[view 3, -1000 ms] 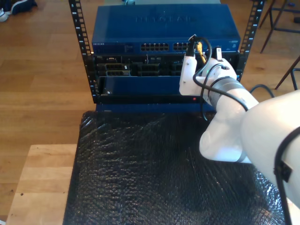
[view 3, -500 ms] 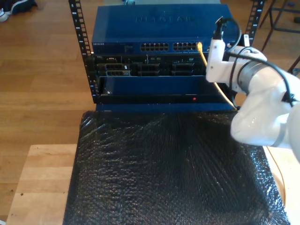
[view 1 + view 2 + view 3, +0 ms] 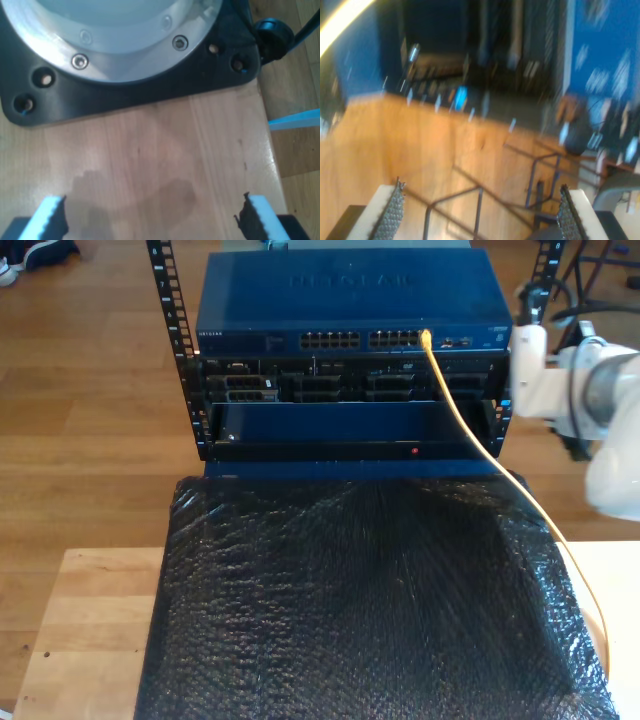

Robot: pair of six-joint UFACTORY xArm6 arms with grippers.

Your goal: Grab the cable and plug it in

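The yellow cable [image 3: 470,420] is plugged into a port at the right end of the blue switch's [image 3: 350,300] port row. From there it runs down over the black mat toward the exterior view's lower right. My second gripper [image 3: 568,395] hangs beside the rack at the exterior view's right, apart from the cable. Its wrist view is blurred but shows the second gripper [image 3: 480,215] open over the floor, holding nothing, with a yellow streak of cable [image 3: 340,20] at one corner. My first gripper [image 3: 152,217] is open over a wooden tabletop [image 3: 165,150], near a black and silver arm base [image 3: 125,60].
The switch sits on top of a black rack [image 3: 340,410] with more units beneath it. A black bubble-wrap mat [image 3: 370,610] covers the table in front, and bare wood [image 3: 90,620] shows at the exterior view's left. Chair legs [image 3: 600,280] stand at the exterior view's upper right.
The second gripper let go of the cable at the switch port and swung away to the exterior view's right. The cable stays plugged in, now fully visible.
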